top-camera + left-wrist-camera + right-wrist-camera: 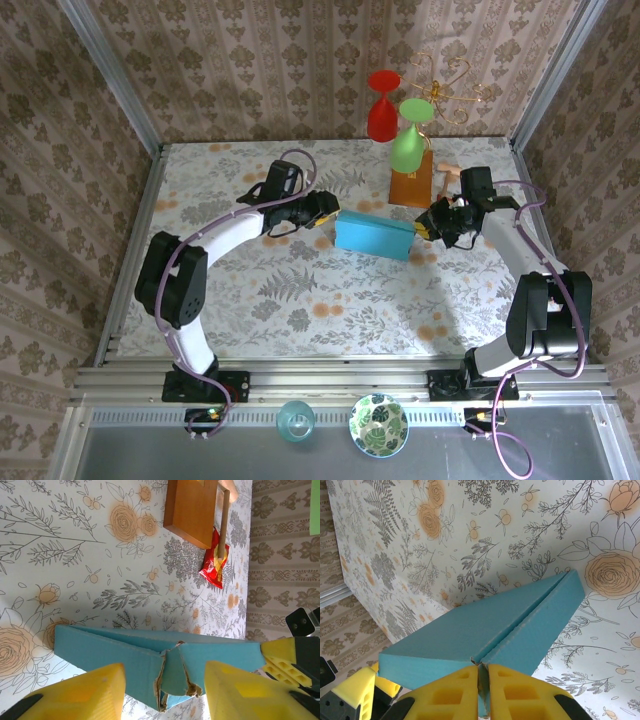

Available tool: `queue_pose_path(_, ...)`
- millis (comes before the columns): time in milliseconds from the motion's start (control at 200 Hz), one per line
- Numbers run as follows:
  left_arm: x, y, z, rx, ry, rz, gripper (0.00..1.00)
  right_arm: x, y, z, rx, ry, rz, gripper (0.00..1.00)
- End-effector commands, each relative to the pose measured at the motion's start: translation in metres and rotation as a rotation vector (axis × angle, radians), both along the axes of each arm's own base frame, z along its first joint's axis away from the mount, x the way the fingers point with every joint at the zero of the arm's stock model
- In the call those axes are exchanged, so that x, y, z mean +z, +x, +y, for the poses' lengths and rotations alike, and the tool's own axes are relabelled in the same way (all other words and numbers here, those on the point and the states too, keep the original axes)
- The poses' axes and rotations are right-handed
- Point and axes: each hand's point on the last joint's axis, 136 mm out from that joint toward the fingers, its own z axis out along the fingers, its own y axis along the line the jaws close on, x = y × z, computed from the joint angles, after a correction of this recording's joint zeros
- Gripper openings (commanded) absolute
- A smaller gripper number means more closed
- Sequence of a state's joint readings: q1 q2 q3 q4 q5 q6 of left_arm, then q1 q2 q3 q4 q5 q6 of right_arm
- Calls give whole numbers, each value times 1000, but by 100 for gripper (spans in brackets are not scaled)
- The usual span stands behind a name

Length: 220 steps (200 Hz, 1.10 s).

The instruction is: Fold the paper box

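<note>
One end of the box (110, 655) sits between the left fingers (90, 692), its opposite edge nipped in the right fingers (452, 692), the block (192, 510) on the surface (75, 555) beyond.

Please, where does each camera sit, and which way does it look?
Top external: above, behind the bases, looking down on the table; both arms show.
Left wrist: on the left arm, facing the paper box; open left gripper shows.
Right wrist: on the right arm, along the box; right gripper pinches it.
Both wrist views share the box.
</note>
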<state>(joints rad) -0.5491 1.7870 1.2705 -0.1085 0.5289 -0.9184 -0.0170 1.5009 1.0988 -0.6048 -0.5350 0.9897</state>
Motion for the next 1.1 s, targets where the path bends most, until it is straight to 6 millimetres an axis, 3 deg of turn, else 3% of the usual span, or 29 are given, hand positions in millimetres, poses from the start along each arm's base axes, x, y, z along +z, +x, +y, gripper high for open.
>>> queue_pose_path(0, 11, 2, -6, -11, -40, -14, 44, -26, -18, -4, 0, -51, 125, 13)
queue_pose_path(250, 14, 4, -10, -28, -48, -20, 47, -25, -19, -5, 2, -53, 126, 12)
queue_pose_path(755, -18, -10, -10, -45, -30, 45, 27, -28, -21, -5, 8, -63, 130, 12)
queue_pose_path(1095, -31, -19, -5, -39, -17, 67, 25, -29, -23, -7, 21, -87, 131, 12)
